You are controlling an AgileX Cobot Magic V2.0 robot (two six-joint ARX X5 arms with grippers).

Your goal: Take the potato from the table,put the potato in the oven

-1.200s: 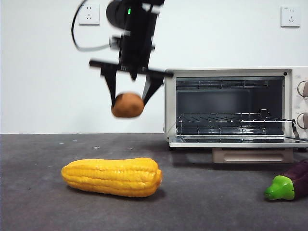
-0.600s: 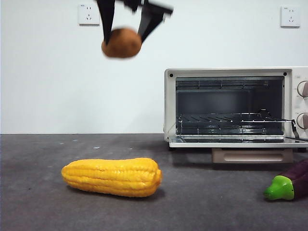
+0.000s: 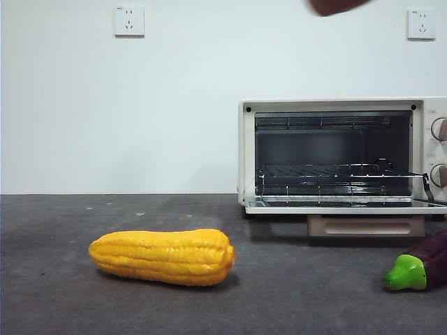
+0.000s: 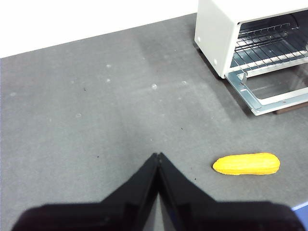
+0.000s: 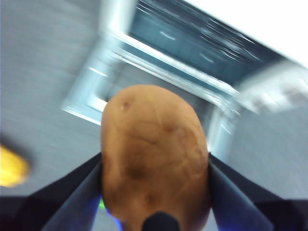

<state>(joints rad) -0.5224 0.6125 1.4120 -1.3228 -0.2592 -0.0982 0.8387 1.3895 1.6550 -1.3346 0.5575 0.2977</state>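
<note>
The brown potato [image 5: 154, 154] fills the right wrist view, with my right gripper [image 5: 155, 178] shut on it, a black finger on each side. In the front view only the potato's underside [image 3: 336, 6] peeks in at the top edge, high above the oven [image 3: 342, 155]. The cream-white oven stands at the right with its door folded down and its wire rack bare; it appears blurred beneath the potato in the right wrist view. My left gripper [image 4: 158, 156] is shut and holds nothing, hovering over the dark grey table [image 4: 96, 120] away from the oven [image 4: 250, 38].
A long yellow corn cob [image 3: 162, 256] lies on the table left of centre, in front of the oven; the left wrist view shows the corn cob [image 4: 246, 164] too. A purple eggplant with a green cap [image 3: 418, 267] lies at the right edge, near the open oven door [image 3: 342, 206].
The right gripper has carried the potato up and to the right, from the upper left of the front view to nearly out of its top edge above the oven.
</note>
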